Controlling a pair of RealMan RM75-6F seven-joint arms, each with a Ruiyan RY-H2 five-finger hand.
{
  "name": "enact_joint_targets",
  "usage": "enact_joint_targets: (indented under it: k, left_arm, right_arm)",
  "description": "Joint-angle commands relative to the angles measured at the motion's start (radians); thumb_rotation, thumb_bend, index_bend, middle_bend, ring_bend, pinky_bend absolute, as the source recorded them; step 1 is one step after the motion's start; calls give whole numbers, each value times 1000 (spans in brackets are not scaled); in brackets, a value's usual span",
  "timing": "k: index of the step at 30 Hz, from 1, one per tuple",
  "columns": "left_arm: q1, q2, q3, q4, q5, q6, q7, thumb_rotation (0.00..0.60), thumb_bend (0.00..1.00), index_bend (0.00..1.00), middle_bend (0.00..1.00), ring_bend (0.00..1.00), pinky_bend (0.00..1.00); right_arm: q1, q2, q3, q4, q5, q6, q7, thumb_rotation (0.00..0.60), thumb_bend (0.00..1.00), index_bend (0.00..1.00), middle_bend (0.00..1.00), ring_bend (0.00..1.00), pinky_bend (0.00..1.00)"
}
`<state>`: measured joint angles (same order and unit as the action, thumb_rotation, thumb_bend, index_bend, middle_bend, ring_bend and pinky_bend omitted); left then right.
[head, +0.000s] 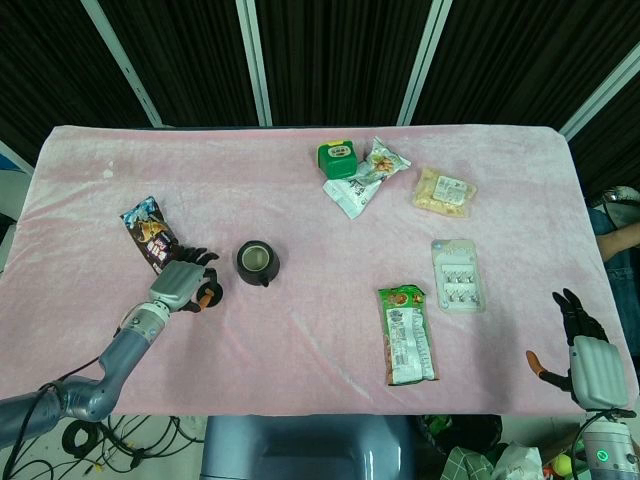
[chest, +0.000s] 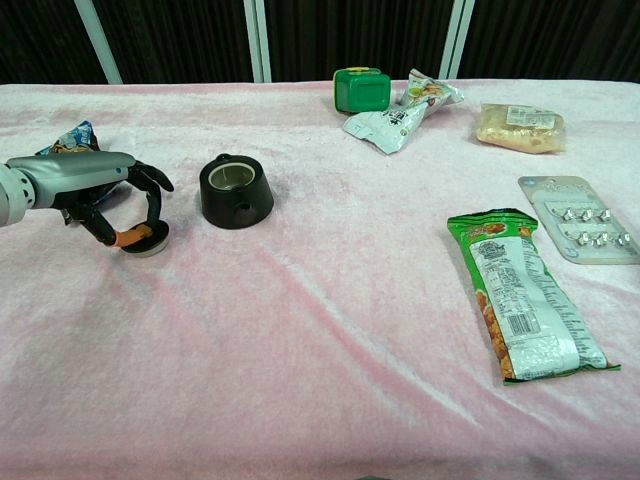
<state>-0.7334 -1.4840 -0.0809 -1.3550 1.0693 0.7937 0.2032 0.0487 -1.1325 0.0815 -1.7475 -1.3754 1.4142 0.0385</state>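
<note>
My left hand (head: 183, 283) (chest: 112, 190) is low over the pink cloth at the left. Its fingers arch over a small round grey lid (chest: 150, 240) (head: 211, 294) that lies on the cloth. The orange-tipped thumb and a fingertip pinch the lid's knob. A black round pot (head: 257, 262) (chest: 235, 190) with an open top stands just to the right of that hand. A dark snack bag (head: 150, 233) (chest: 70, 138) lies behind it. My right hand (head: 588, 345) hangs off the table's right front corner, fingers extended and apart, holding nothing.
A green tin (head: 338, 157) (chest: 361, 89) and a white-and-green packet (head: 362, 178) (chest: 398, 115) lie at the back middle, with a yellow snack bag (head: 444, 192) (chest: 520, 127) to their right. A blister pack (head: 458, 275) (chest: 583, 220) and a long green snack bag (head: 406, 333) (chest: 520, 292) lie at the right.
</note>
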Motion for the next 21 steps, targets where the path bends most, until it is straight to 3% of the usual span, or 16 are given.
enact_joint_targets:
  k: [1, 21]
  left_arm:
    - [-2, -4, 1, 1, -8, -3, 10, 600, 427, 544, 125, 0, 0]
    - [-2, -3, -3, -31, -34, 17, 62, 600, 427, 546, 124, 0, 0]
  right_arm:
    - [0, 0, -1, 0, -2, 0, 0, 600, 205, 54, 28, 140, 158]
    - [2, 3, -5, 2, -10, -1, 10, 600, 206, 54, 28, 140, 158]
